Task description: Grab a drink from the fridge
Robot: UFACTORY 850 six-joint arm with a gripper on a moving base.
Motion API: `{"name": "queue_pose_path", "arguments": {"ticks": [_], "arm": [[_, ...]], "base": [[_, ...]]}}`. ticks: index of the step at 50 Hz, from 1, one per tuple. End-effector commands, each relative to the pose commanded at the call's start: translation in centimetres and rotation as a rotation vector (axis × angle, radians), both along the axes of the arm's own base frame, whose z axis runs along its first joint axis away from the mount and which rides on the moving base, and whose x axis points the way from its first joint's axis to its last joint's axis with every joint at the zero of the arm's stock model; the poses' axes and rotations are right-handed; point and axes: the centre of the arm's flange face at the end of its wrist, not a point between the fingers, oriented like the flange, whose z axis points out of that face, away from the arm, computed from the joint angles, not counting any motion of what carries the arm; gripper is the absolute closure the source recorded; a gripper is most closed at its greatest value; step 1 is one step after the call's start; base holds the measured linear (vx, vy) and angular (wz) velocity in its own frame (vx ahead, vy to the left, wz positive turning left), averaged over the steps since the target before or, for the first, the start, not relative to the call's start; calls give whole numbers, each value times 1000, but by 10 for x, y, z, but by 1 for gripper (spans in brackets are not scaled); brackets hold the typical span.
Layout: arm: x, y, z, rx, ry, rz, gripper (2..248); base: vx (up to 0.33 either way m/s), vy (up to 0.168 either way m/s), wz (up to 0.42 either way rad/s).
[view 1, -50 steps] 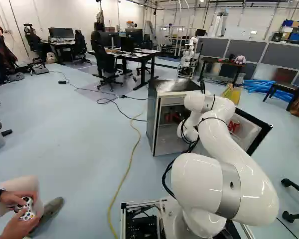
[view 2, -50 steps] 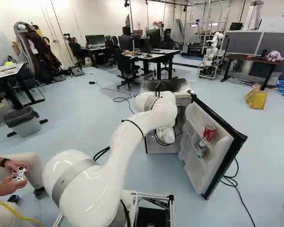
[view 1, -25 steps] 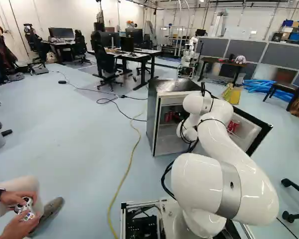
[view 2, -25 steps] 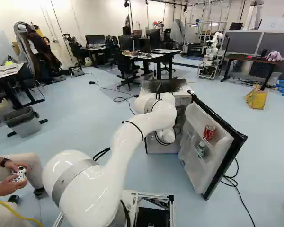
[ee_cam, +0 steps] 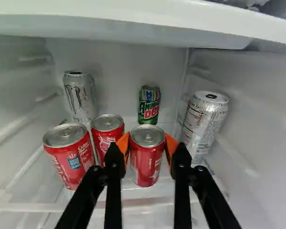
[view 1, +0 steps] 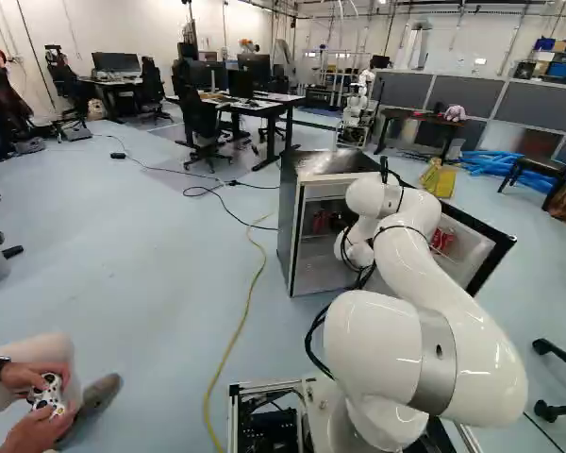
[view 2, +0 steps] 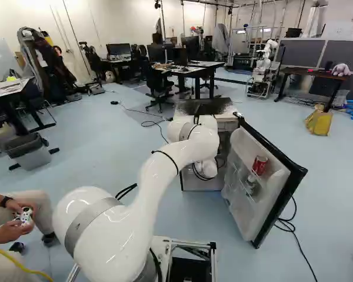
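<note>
fridge door (view 2: 240,197) open | red can (view 2: 259,165) above paler can (view 2: 250,184) | white arm (view 2: 152,197) left of door

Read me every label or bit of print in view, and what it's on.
"DEW": green can; word above starts "AMER", rest unsure.
"Coca": outer red can; rest partly turned away, its blue patch too small.
Middle red can and front red can at the claw: partial script, not surely readable.
Rear silver can, near silver can: can't read surely.
Door cans: too small.
</note>
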Motion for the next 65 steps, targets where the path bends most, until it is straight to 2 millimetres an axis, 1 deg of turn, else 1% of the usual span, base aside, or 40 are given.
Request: {"name": "queue_pose_path", "arguments": {"ticks": [4,5,17,34,49,56,65], "arm": [[0,0,0,0,0,0,146],[0,0,0,0,0,0,161],[0,0,1,0,0,0,161],[1,0,21,-2,-5,0,161],[1,0,25,-2,-5,0,161],[-3,1,27,2,4,0,161],[-14,6,32,14,28,-2,161]], "base": [[0,0,0],[0,0,0],[0,0,0],[0,0,0],[0,0,0],[0,0,0],[0,0,0]]}}
